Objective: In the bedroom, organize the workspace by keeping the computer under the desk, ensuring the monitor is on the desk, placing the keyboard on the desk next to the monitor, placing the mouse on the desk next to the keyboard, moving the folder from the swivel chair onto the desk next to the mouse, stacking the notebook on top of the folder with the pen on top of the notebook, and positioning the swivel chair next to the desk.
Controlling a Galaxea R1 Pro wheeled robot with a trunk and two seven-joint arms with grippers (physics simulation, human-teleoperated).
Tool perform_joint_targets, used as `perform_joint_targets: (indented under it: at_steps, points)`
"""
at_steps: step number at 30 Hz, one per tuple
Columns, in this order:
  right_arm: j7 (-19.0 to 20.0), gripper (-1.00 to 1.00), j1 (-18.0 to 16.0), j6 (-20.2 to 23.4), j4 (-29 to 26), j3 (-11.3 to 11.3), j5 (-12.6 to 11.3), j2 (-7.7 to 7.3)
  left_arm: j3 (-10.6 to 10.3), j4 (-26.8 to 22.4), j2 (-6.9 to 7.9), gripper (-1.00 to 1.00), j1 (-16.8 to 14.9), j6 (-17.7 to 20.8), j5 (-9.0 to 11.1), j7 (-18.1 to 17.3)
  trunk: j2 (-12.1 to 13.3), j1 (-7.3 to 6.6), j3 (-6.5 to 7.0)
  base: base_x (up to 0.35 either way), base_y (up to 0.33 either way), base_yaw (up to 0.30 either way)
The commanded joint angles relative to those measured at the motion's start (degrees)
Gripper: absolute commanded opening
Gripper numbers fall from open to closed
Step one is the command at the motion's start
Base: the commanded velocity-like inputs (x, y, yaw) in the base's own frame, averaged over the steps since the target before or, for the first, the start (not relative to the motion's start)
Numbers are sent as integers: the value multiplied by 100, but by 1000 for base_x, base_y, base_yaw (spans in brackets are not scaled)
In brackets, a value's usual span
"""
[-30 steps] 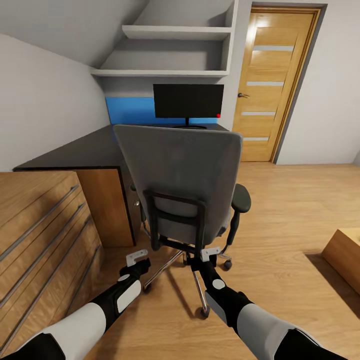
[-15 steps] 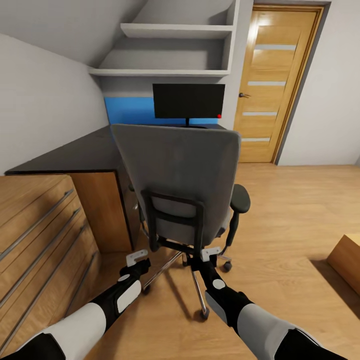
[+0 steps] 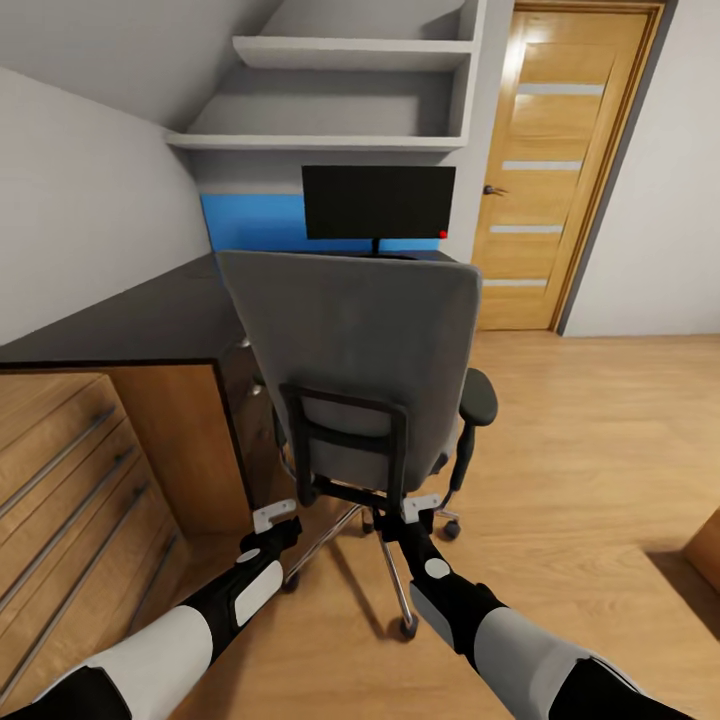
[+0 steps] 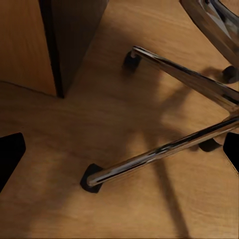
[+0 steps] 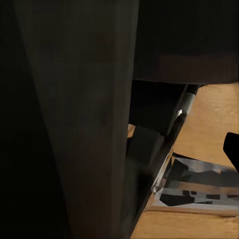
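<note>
Head view: a grey swivel chair is seen from behind, its backrest toward the camera, standing on the wooden floor just beside the dark desk. A black monitor stands on the desk beyond the chair, before a blue wall panel. A wooden drawer unit adjoins the desk; white shelves and a wooden door are noted behind. The left gripper and right gripper are held low near the chair's base; how far either is parted cannot be told here.

Left wrist view: chrome chair legs with black casters are recorded on the floor near a desk panel. Dark fingertips sit at opposite edges, spread wide, nothing held.

Right wrist view: a dark grey chair surface lies close. One fingertip is visible; the opening cannot be told.
</note>
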Motion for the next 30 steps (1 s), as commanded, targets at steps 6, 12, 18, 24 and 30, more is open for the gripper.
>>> perform_joint_targets:
  at_steps: [6, 12, 18, 24, 30]
  points:
    - [-50, 100, -9, -20, -1, 36, -17, 0, -46, 2, 3, 100, -9, -33, 60, 31, -2, 2, -4, 321, 0, 0]
    - [-50, 100, -9, -20, -1, 36, -17, -3, -50, 4, 3, 100, -6, -36, 60, 29, -2, 2, -4, 321, 0, 0]
    - [-50, 100, -9, -20, -1, 34, -17, -9, -46, 5, 3, 100, -7, -36, 60, 29, -2, 2, -4, 321, 0, 0]
    - [-50, 100, -9, -20, -1, 32, -17, -9, -43, 5, 11, 100, -6, -36, 60, 23, -2, 2, -4, 321, 0, 0]
    - [-50, 100, -9, -20, -1, 33, -17, -14, -43, 7, 12, 100, -5, -36, 61, 22, -2, 2, -4, 321, 0, 0]
